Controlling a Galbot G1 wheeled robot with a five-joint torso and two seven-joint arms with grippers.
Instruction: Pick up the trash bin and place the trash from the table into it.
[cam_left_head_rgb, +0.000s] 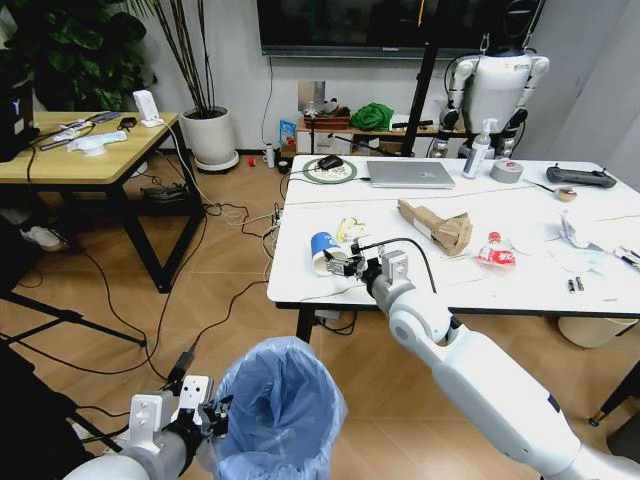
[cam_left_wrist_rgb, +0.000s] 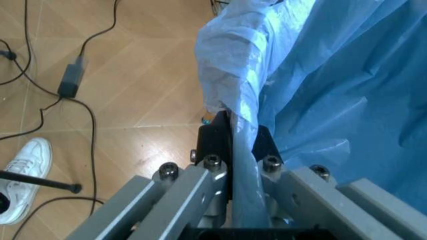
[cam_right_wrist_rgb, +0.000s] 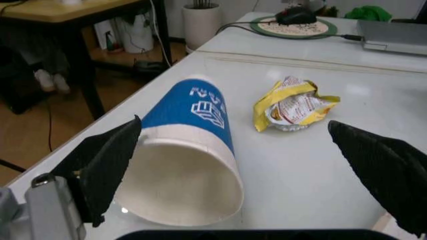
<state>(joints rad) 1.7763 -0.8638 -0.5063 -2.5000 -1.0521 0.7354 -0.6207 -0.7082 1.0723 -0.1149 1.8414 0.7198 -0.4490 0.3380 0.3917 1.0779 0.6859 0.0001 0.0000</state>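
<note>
The trash bin (cam_left_head_rgb: 282, 405), lined with a crinkled light-blue bag (cam_left_wrist_rgb: 333, 95), hangs low at the front, off the table's near edge. My left gripper (cam_left_head_rgb: 211, 412) is shut on its bagged rim (cam_left_wrist_rgb: 235, 131). On the white table (cam_left_head_rgb: 520, 292) lies trash: a blue-white paper cup (cam_left_head_rgb: 322, 251) on its side, a yellow wrapper (cam_left_head_rgb: 349, 229), a torn cardboard box (cam_left_head_rgb: 437, 226), a crushed bottle (cam_left_head_rgb: 496, 251) and white papers (cam_left_head_rgb: 580, 245). My right gripper (cam_left_head_rgb: 346, 266) is open just in front of the cup (cam_right_wrist_rgb: 190, 160), its black fingers (cam_right_wrist_rgb: 107, 160) spread to either side of the cup's mouth.
A silver laptop (cam_left_head_rgb: 409, 173), tape roll (cam_left_head_rgb: 507, 171), spray bottle (cam_left_head_rgb: 478, 150) and remote (cam_left_head_rgb: 580, 178) stand at the table's far side. A wooden desk (cam_left_head_rgb: 85, 155) is at the left, cables (cam_left_head_rgb: 215, 300) cross the floor, and a cream bin (cam_left_head_rgb: 590, 331) sits under the table's right.
</note>
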